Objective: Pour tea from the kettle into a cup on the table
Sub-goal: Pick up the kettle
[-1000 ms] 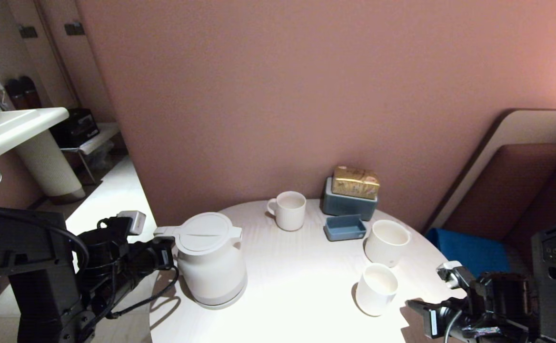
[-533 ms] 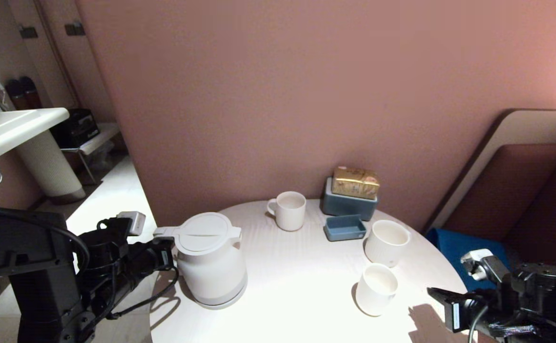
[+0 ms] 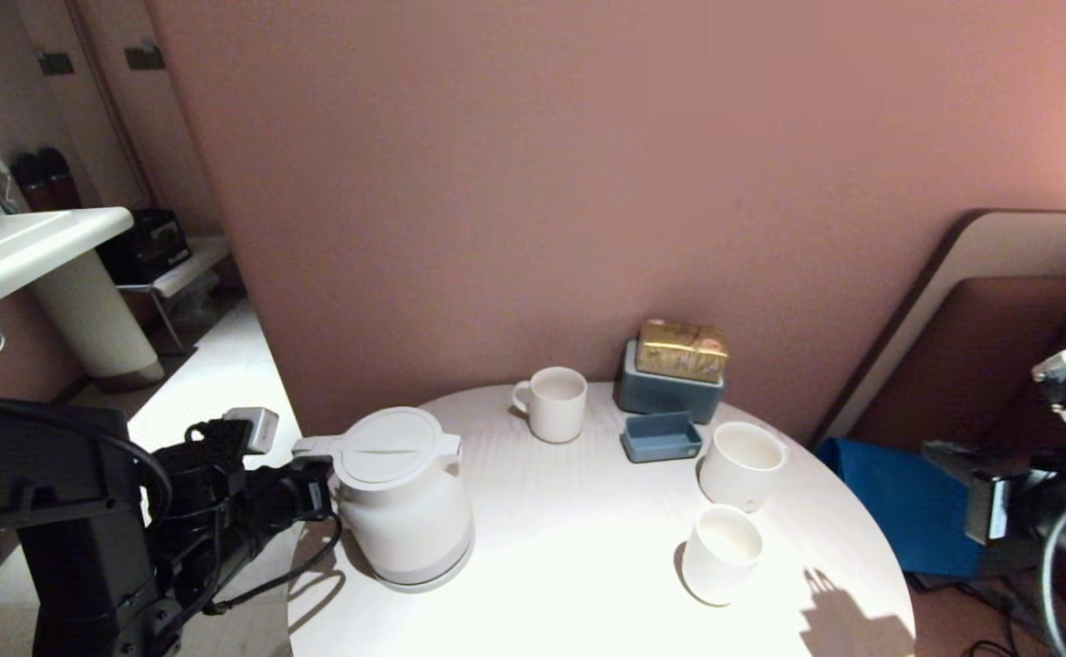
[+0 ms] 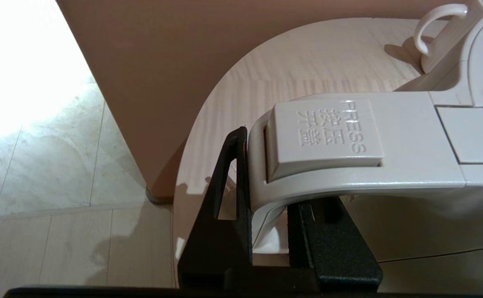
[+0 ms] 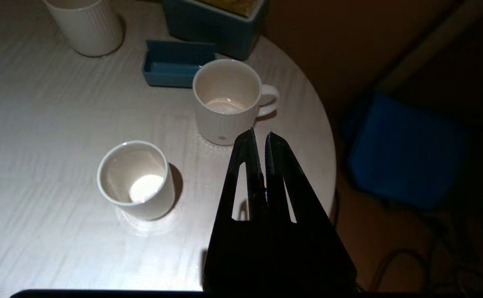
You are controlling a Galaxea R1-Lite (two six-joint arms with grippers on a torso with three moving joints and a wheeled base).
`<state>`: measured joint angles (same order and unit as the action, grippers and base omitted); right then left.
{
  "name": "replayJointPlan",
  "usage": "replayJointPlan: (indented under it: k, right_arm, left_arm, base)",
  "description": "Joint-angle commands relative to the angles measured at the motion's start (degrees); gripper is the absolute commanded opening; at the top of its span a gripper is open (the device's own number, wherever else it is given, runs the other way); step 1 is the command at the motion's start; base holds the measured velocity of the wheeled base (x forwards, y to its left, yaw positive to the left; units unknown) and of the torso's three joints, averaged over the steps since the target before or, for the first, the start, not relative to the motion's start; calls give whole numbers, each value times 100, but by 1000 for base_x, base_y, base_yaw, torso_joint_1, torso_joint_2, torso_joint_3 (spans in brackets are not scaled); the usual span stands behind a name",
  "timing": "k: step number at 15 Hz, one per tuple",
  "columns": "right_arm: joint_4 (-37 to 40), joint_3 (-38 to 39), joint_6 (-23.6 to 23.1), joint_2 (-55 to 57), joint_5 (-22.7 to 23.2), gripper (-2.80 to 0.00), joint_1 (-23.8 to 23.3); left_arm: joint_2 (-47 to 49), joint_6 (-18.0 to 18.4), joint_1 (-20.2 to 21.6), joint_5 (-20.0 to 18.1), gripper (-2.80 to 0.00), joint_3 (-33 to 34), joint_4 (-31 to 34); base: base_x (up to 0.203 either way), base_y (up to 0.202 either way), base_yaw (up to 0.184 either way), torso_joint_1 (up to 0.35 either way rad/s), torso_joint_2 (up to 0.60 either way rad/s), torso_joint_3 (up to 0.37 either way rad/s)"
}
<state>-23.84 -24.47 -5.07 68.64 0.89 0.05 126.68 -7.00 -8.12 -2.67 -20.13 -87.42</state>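
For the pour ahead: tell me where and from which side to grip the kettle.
Grip the kettle by its loop handle, coming level from its left, the table-edge side: the handle juts that way, opposite the cups. The left tool is already clamped there, below the lid's press button.

Kettle (image 4: 390,140) body: cut off at right edge of left wrist view.
Kettle handle's underside: hidden by left gripper (image 4: 268,215).
Ribbed cup (image 5: 85,25): rim cropped at top left of right wrist view.
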Motion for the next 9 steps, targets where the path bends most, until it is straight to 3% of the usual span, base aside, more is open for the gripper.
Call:
replayJointPlan:
  k: [1,4,6,7,9]
  right_arm:
    - [1723,-400,-19,-1374,-251,-280,-12]
    - [2714,-557,-79,-2623,-1063,-280,-20]
    - [3321,-657,-98,-3339,-1290,-280,-22]
    - [3496,-668,-103,-3724,-1281,-280,-21]
    - [3705,-671,-100,-4529,-839,-280,-14]
  left_arm:
    - [32,-3,-5,-5,-280,18,-254]
    - [84,-3,-5,-5,-280,27,-254]
    - [76,5,-5,-5,-280,35,-254]
    - [76,5,-5,-5,-280,53,-254]
    - [64,5,-5,-5,-280,62,-254]
  base:
    - [0,0,0,0,0,0]
    - [0,0,0,0,0,0]
    - [0,0,0,0,0,0]
    - [0,0,0,0,0,0]
    - [0,0,0,0,0,0]
